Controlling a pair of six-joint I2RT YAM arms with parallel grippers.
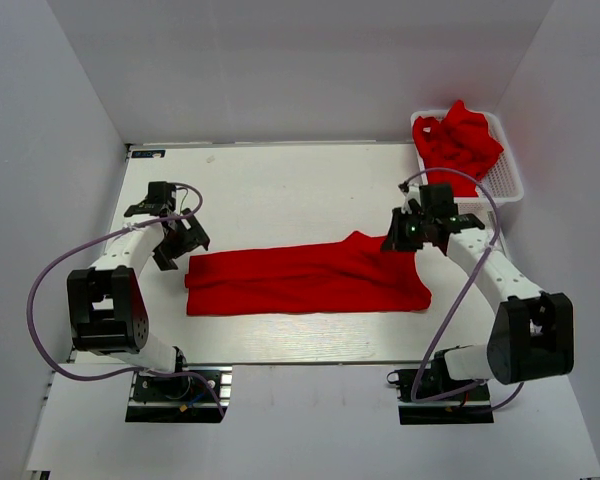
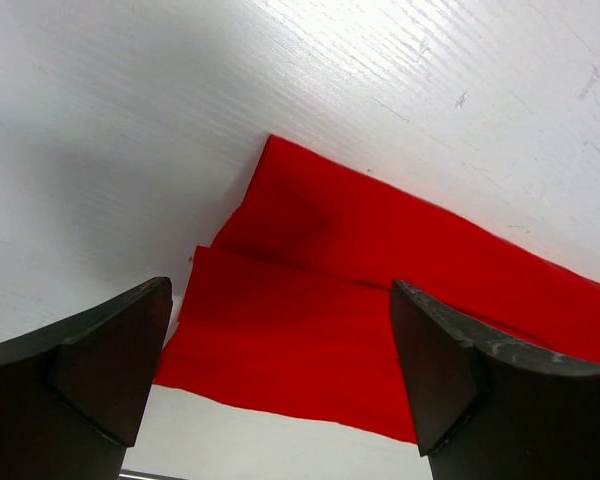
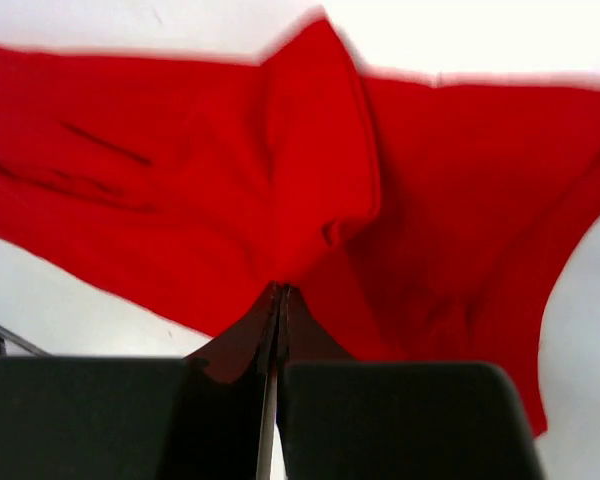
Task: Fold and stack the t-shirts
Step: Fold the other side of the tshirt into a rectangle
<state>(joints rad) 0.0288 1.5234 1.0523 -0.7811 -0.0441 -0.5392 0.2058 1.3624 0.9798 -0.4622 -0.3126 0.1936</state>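
- While the spread t-shirt [image 1: 305, 285] is lying as a long red band across the middle of the table [image 1: 280, 190], the right gripper [image 1: 405, 238] is pinching it at its far right corner.
- Its jaws are pressing flat together, and in the right wrist view a raised ridge of the red cloth is running straight into the tips of the closed fingers [image 3: 380, 420].
- Around that pinch the cloth is bunching into soft folds, while the rest of the shirt is resting flat on the white surface.
- At the other end, the left gripper [image 1: 177, 243] is hovering just beside the shirt's left edge, its jaws standing wide apart and holding nothing.
- In the left wrist view, its two dark fingers [image 2: 100, 370] are framing that left end, where one layer of red cloth is lying over another; whether the fingertips are touching the table I cannot tell.
- Beyond the right gripper, a white mesh basket [image 1: 510, 180] is sitting at the table's far right corner.
- Inside it, the bundled t-shirts [image 1: 460, 140] are heaping up in a crumpled red mound above the rim, apart from the spread one.
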